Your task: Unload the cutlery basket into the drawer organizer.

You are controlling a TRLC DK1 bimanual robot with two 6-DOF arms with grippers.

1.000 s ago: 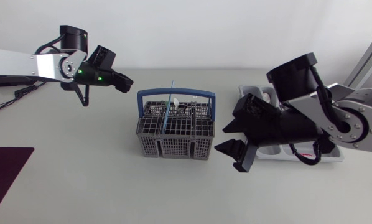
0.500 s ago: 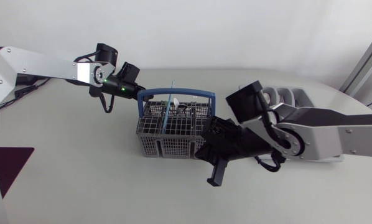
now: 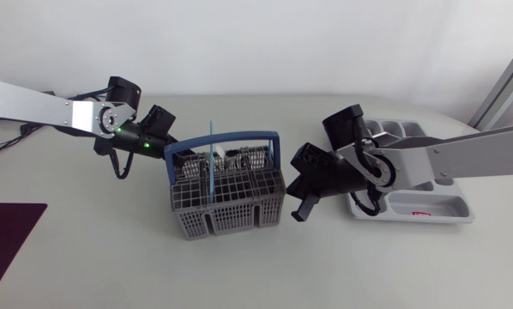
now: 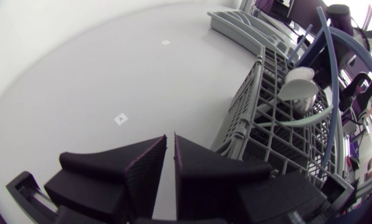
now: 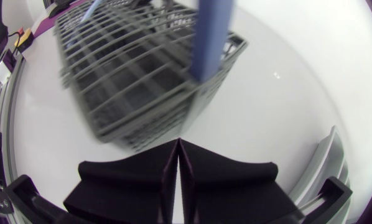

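Cutlery basket (image 3: 226, 196) at the middle of the bench (image 3: 111, 266), flanked by both pincers.
Left pincer (image 4: 170, 138), nearly closed and empty, sits at the basket's rear left corner. Right pincer (image 5: 176, 143), closed and empty, is just beside its right wall. The drawer organizer (image 3: 428, 206) lies farther right.

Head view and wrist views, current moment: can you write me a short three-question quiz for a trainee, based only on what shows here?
1. True or false: the cutlery basket sits inside the drawer organizer.
2. Which colour is the basket's handle? A red, B blue, C yellow.
3. Fill in the blank: in its own wrist view, the right gripper has its fingers ___, with nothing between them.

Key: 1 false; 2 B; 3 shut.
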